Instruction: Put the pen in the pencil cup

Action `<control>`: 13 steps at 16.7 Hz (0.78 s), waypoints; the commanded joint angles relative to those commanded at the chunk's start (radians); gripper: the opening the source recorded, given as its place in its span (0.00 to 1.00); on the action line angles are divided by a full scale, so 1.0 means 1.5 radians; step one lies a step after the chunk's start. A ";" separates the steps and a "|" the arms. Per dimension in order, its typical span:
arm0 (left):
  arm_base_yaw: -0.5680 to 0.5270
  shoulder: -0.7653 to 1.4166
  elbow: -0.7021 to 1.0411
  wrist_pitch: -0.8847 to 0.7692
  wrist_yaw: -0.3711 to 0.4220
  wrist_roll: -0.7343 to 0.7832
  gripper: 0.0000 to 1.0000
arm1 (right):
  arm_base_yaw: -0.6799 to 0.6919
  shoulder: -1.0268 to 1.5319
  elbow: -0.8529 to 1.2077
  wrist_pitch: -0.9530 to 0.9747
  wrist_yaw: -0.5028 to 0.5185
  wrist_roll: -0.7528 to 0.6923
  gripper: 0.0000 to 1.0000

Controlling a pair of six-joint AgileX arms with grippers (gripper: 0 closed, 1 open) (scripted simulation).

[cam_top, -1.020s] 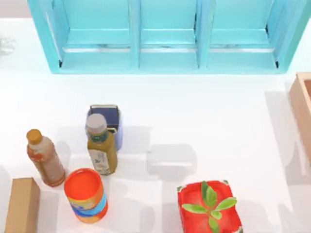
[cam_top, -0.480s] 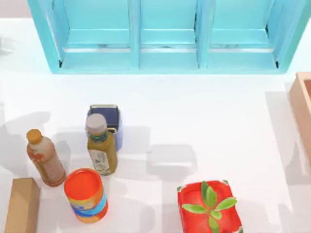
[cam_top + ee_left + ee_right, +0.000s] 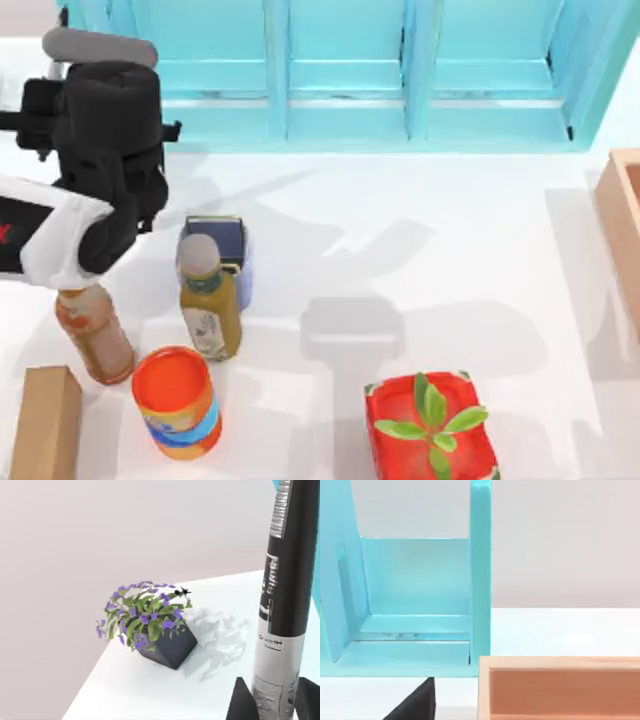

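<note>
One pencil cup [image 3: 222, 243], two bottles [image 3: 207, 300], one orange can [image 3: 176, 402] and one red planter [image 3: 430, 428] stand on the white table [image 3: 420, 250]. The left gripper [image 3: 270, 702], above the table's left edge, pinches one black-and-white pen [image 3: 280, 605]; the cup sits just right of it. Open tabletop lies further right.

White table [image 3: 420, 240], pencil cup [image 3: 220, 245], two bottles [image 3: 208, 300], red planter [image 3: 430, 430], blue shelf [image 3: 340, 70]
</note>
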 joint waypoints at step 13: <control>-0.366 0.022 -0.031 0.502 -0.357 0.062 0.00 | 0.000 0.000 0.000 0.000 0.000 0.000 1.00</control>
